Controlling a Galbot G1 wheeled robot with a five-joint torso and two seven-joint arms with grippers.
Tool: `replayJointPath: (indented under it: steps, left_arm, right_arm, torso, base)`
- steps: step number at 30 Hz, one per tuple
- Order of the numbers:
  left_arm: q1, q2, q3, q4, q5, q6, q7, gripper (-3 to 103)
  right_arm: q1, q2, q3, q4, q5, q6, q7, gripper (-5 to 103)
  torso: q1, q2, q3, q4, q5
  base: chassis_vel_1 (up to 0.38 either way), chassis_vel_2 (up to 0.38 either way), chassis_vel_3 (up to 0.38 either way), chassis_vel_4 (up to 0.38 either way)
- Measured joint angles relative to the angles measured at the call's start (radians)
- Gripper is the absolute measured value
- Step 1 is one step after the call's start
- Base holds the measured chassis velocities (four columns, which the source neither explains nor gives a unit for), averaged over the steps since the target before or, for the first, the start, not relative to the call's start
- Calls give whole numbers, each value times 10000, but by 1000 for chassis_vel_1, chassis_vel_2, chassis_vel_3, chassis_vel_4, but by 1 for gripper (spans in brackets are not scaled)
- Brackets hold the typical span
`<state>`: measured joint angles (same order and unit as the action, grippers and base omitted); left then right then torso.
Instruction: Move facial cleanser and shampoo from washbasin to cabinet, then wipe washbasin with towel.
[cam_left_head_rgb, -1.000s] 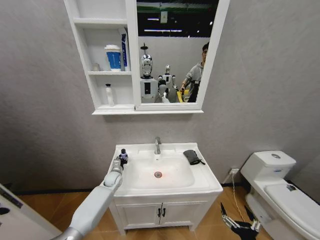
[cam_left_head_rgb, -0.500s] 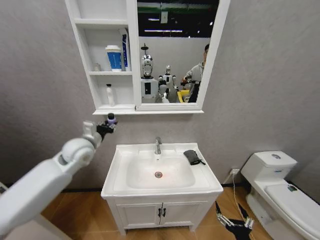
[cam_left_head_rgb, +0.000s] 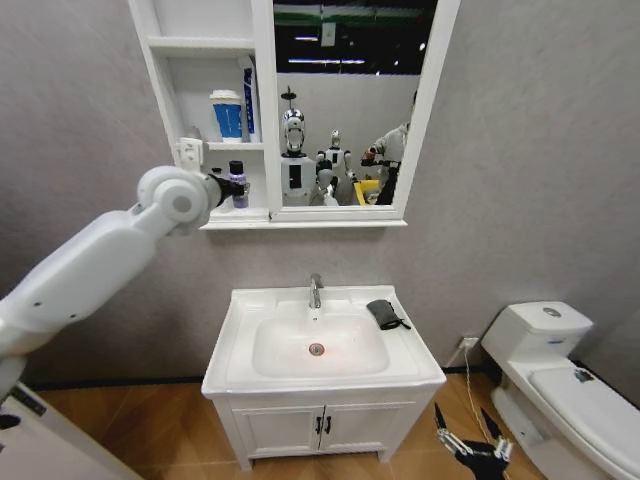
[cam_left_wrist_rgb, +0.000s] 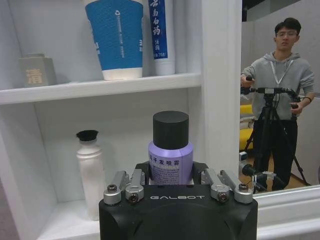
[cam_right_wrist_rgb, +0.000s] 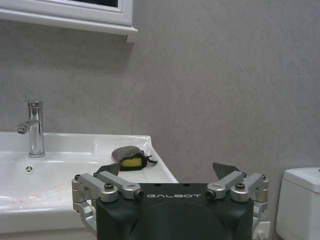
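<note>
left gripper (cam_left_head_rgb: 222, 186) clamped on purple bottle (cam_left_head_rgb: 237, 184) | risen from washbasin (cam_left_head_rgb: 410, 352) to cabinet (cam_left_head_rgb: 262, 110) bottom shelf (release pending) | right gripper (cam_left_head_rgb: 470, 448) spread, low | towel (cam_left_head_rgb: 384, 313) untouched

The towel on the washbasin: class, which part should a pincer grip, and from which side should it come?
Grip the towel across its narrow middle, coming from above. It lies flat on the washbasin rim right of the tap, wall close behind, so its top is the open side. The right pincer hangs low, open.
</note>
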<state>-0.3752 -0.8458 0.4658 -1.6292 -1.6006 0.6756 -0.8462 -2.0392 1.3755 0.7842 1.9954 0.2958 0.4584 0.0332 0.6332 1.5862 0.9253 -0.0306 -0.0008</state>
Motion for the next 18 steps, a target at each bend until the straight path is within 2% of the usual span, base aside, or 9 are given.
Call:
replayJointPath:
  steps: [5, 8, 10, 18]
  left_arm:
    - [-440, -1129, 338, 1340, 51, -19, -260, 43]
    - [-449, -1353, 343, 1774, 150, -51, -288, 43]
    - [-364, -1672, 318, 2604, 471, -150, -292, 43]
    - [-101, -1837, 79, 3299, 784, -252, -171, 43]
  right_arm:
    - [214, -70, 78, -430, 168, 122, -51, 100]
    - [217, -70, 78, -434, 230, 123, -63, 100]
    - [217, -58, 77, -486, 280, 171, -73, 100]
    - [177, -127, 153, -667, 391, 306, -73, 100]
  torso:
    - [0, 0, -1, -2, 7]
    - [0, 0, 0, -1, 5]
    - [1, 0, 0, -1, 3]
    - [0, 0, -1, 2, 0]
  base:
    - [0, 0, 0, 0]
    - [0, 0, 0, 0]
    - [0, 0, 0, 0]
    - [0, 0, 0, 0]
